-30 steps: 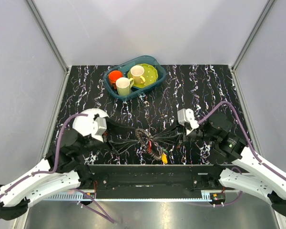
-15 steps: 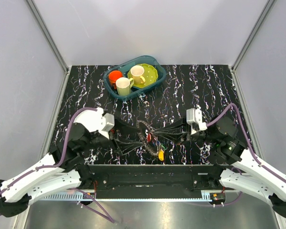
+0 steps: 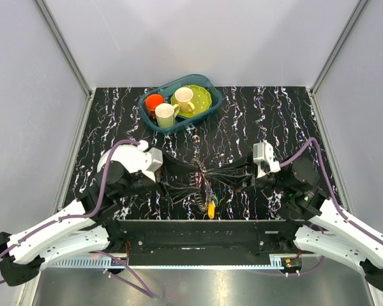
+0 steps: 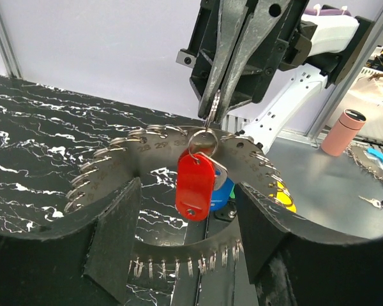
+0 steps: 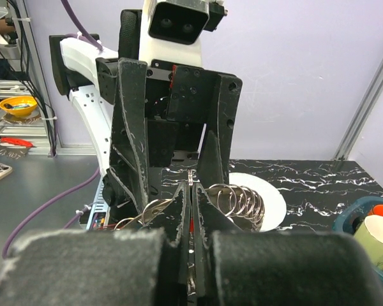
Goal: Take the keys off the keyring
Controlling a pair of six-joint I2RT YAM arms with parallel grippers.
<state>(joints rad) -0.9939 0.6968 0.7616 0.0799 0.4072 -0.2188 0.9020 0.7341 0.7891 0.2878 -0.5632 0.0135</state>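
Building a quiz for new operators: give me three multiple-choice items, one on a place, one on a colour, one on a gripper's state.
1. Where is the teal basket? A) far side of the table B) between the arm bases C) on an arm
2. The key hanging under the right gripper has a head that is A) white B) red C) black
3. The right gripper is A) wide open B) hidden C) shut on that key's small ring

1 A: it sits behind the keyring, top view.
2 B: red in the left wrist view.
3 C: its fingers meet on the ring.
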